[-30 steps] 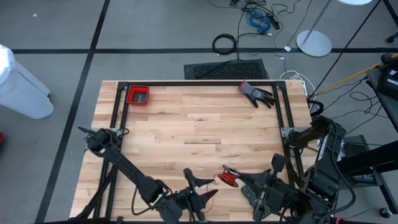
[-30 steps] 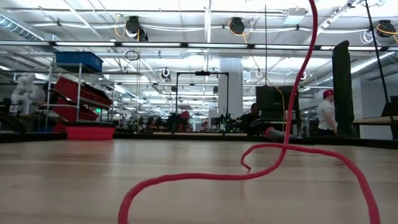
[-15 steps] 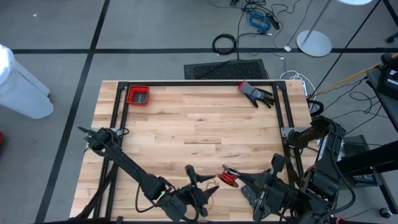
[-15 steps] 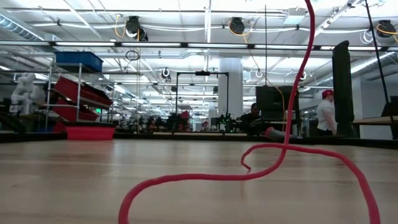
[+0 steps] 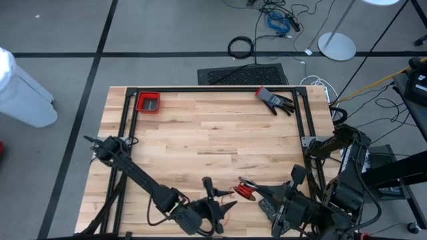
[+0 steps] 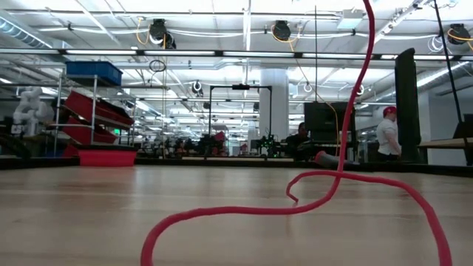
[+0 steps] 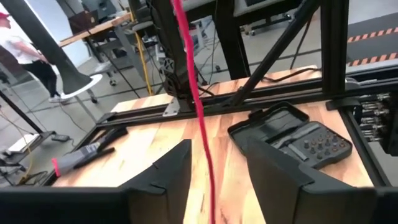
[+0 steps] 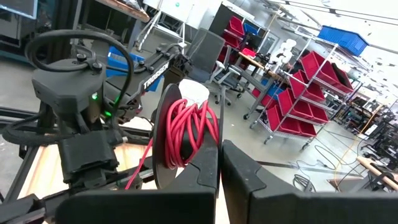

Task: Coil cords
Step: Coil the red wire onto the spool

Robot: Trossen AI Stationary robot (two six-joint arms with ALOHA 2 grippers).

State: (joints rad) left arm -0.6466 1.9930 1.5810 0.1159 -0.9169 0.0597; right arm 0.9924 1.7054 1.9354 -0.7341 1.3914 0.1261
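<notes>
Red cord point(image 7: 200, 134) is running between our left gripper's point(image 7: 214, 163) two dark fingers point(image 7: 171, 171), and that is the relation the next move is turning on. In the left wrist view the strand is hanging across the line the gripper is pointing, passing up through the gap between the fingers and on toward the spool above. The fingers are standing apart on either side of it, not yet pinching it as far as we can tell.

In the high view we are working at the near edge of the counter. The left gripper point(image 5: 208, 200) is sitting just left of the spool point(image 5: 245, 191), and the right gripper point(image 5: 257, 193) is just right of it. The right wrist view is showing the right gripper's point(image 8: 217, 163) fingers pressed together on the small black disc point(image 8: 166, 134), with the red cord already wound in several turns around it. We are judging the wound part as held by the right arm and the loose tail as belonging to the left.

In the low view the slack is looping across the wood and climbing out of sight. The left arm is the nearer one to that free length, so we are expecting it to close on the strand and guide it round the disc.
</notes>
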